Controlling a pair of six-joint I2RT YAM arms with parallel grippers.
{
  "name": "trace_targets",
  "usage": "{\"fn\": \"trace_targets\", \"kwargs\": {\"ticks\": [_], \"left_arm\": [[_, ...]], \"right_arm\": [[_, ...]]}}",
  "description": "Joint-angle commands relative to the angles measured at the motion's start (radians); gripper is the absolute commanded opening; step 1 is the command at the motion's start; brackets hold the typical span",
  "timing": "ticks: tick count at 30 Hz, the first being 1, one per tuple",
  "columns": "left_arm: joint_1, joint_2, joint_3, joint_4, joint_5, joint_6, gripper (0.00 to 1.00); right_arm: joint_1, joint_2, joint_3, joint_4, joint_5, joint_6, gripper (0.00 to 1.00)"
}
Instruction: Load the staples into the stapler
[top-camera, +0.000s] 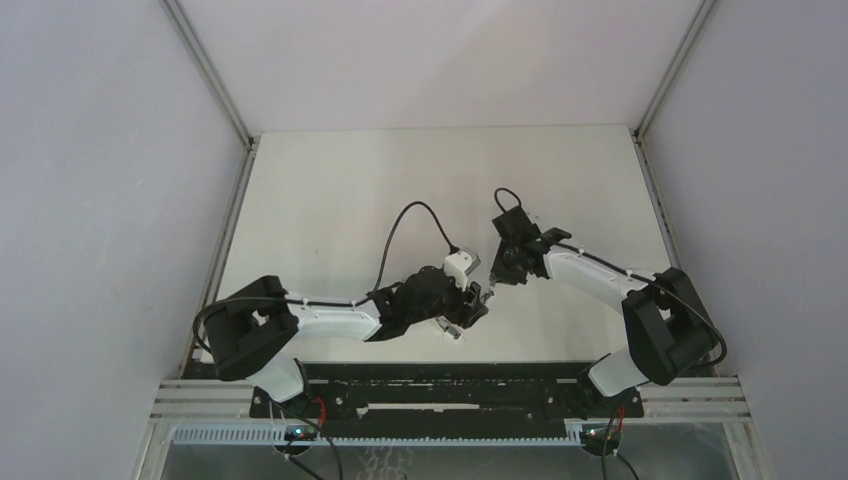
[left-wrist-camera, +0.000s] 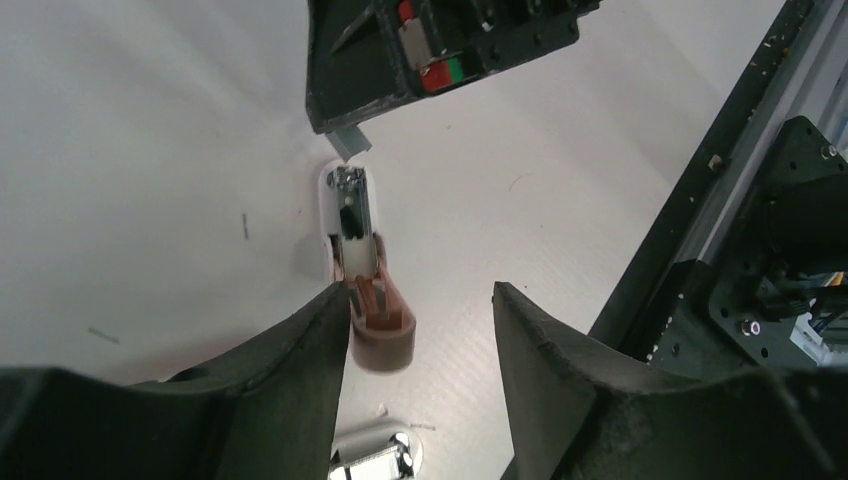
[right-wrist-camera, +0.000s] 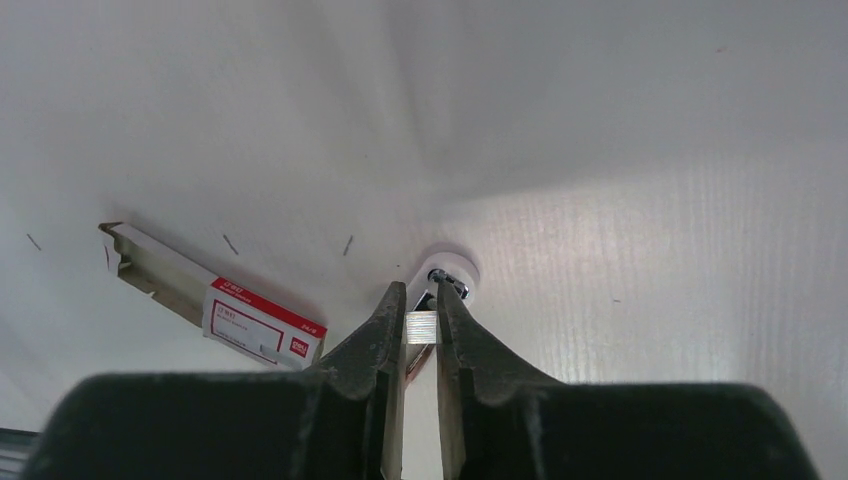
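Note:
The stapler (left-wrist-camera: 350, 215) lies open on the white table, its metal channel bare and its brown pusher end (left-wrist-camera: 381, 328) pulled back. My left gripper (left-wrist-camera: 418, 300) is open around that brown end, the left finger (left-wrist-camera: 300, 370) beside it. My right gripper (right-wrist-camera: 421, 300) is shut on a short strip of staples (right-wrist-camera: 421, 327), held just above the stapler's white, chrome-tipped front (right-wrist-camera: 448, 278). In the left wrist view the strip (left-wrist-camera: 349, 143) hangs under the right gripper (left-wrist-camera: 440, 50) over the channel's front. From above, both grippers (top-camera: 475, 305) (top-camera: 492, 283) meet mid-table.
A red and white staple box (right-wrist-camera: 262, 325) with its tray (right-wrist-camera: 150, 265) pulled out lies left of the stapler. Loose staples (right-wrist-camera: 231, 244) are scattered on the table. A chrome and white part (left-wrist-camera: 375, 455) lies under my left gripper. The black rail (left-wrist-camera: 700, 200) runs close by.

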Motion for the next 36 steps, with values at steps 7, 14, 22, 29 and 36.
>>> {"fn": "trace_targets", "kwargs": {"ticks": [7, 14, 22, 29, 36], "left_arm": [[-0.003, -0.168, -0.140, 0.116, -0.098, -0.068, 0.64], [-0.004, -0.161, -0.130, 0.107, -0.088, -0.086, 0.65], [-0.004, -0.161, -0.129, 0.116, -0.060, -0.079, 0.67], [-0.002, -0.139, -0.074, 0.042, 0.010, 0.004, 0.69], [-0.003, -0.081, 0.003, -0.090, -0.064, 0.054, 0.69]], "right_arm": [[0.059, 0.021, 0.035, -0.029, 0.055, 0.097, 0.11], [0.074, 0.018, 0.035, -0.051, 0.079, 0.143, 0.11], [0.082, 0.016, 0.035, -0.072, 0.086, 0.193, 0.11], [0.075, -0.010, 0.028, -0.084, 0.099, 0.181, 0.09], [0.031, -0.128, 0.016, -0.143, 0.172, 0.101, 0.07]]}}
